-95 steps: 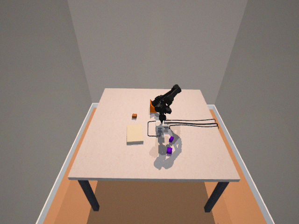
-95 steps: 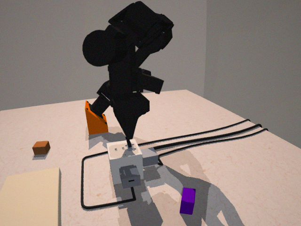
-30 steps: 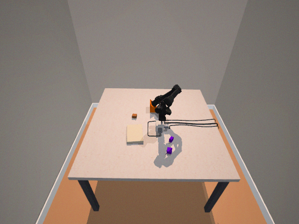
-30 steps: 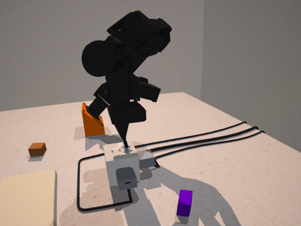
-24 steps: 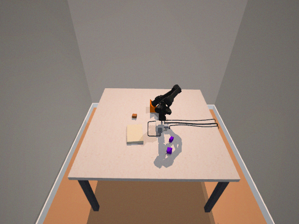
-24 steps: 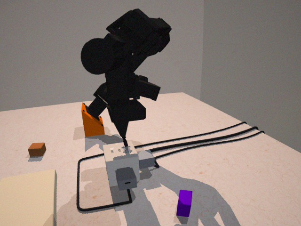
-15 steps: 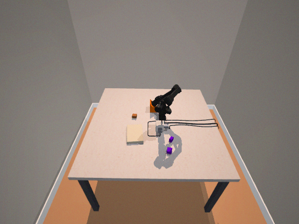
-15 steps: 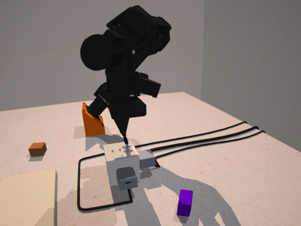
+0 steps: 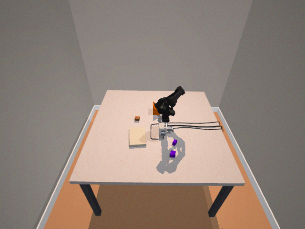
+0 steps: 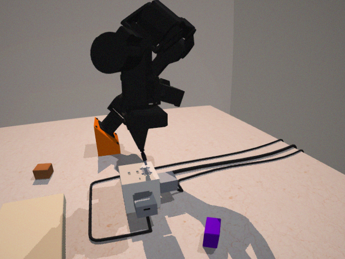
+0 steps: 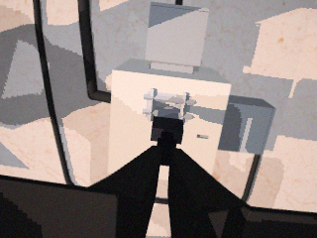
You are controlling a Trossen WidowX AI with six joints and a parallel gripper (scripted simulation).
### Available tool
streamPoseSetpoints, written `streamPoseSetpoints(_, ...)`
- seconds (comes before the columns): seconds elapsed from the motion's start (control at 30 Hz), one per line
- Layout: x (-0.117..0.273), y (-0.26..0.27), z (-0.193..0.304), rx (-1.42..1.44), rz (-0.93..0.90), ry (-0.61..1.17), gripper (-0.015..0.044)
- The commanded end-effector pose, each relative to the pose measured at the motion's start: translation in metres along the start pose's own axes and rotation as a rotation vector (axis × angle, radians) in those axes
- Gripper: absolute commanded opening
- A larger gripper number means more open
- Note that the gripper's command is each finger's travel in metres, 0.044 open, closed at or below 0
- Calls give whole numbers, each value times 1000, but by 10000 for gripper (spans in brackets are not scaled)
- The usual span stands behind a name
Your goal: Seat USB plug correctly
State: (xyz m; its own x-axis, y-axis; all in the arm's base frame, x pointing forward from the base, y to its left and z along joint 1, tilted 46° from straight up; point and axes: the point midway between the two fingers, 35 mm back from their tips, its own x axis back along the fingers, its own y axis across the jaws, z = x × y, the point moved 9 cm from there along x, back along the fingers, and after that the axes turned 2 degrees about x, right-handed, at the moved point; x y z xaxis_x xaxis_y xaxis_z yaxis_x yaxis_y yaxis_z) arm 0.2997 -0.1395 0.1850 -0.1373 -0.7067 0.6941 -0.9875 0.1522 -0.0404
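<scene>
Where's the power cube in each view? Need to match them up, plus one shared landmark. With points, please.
Power cube (image 9: 161,125) (image 10: 126,192) (image 11: 131,124):
Top: just right of centre and slightly below mid-height, small.
Exterior: lower half, a little left of centre, below the arm.
Wrist: middle of the picture, seen from above, its lower part partly hidden by the hand (image 11: 164,156).
Shared landmark: two grey blocks (image 9: 163,133) (image 10: 145,207) (image 11: 250,126) sticking out from adjacent sides of the cube.
</scene>
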Motion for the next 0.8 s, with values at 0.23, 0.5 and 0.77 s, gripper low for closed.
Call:
streamPoseSetpoints(0.23,6,-1,0,2,0,3,0)
streamPoseSetpoints(0.5,4,0,0,-165,0,1,0)
streamPoseSetpoints(0.77,4,0,0,-380,0,0,0)
